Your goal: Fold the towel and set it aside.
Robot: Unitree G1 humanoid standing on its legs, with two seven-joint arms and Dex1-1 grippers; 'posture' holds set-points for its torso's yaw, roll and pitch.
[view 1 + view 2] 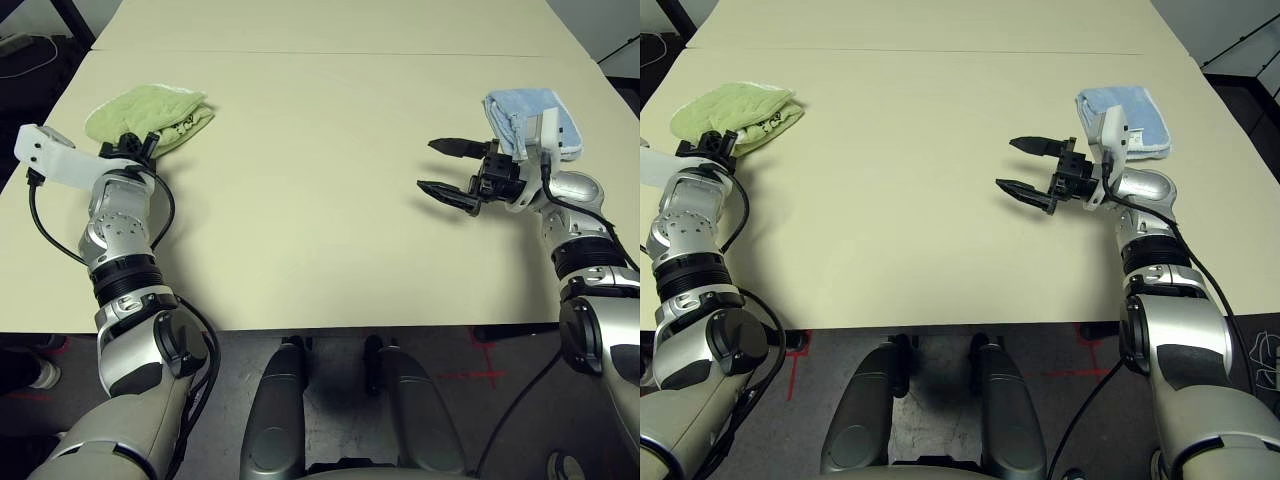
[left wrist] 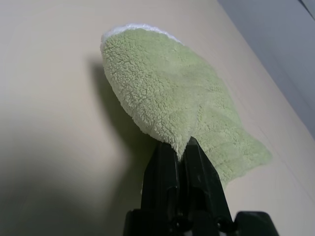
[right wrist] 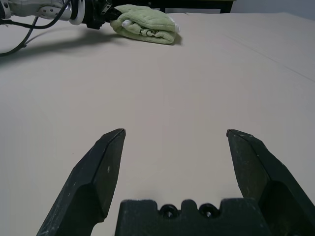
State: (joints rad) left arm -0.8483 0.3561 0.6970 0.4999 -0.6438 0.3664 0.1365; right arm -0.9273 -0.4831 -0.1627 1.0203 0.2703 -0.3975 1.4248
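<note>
The light green towel (image 1: 150, 112) lies bunched and folded over at the far left of the table, a white edge showing at its right end. My left gripper (image 1: 140, 143) is at the towel's near edge, and in the left wrist view its fingers (image 2: 170, 167) press together with a corner of the green cloth (image 2: 172, 93) pinched at their tips. My right gripper (image 1: 440, 167) hovers over bare table at the right, well apart from the towel. It points left, with its jaws spread wide and nothing between them. The right wrist view shows the towel (image 3: 145, 22) far across the table.
A smaller light blue towel (image 1: 530, 115) lies folded at the far right, just behind my right wrist. The beige table (image 1: 300, 220) stretches bare between the two arms. A seam (image 1: 330, 53) crosses its far part. Dark floor lies beyond the left and right edges.
</note>
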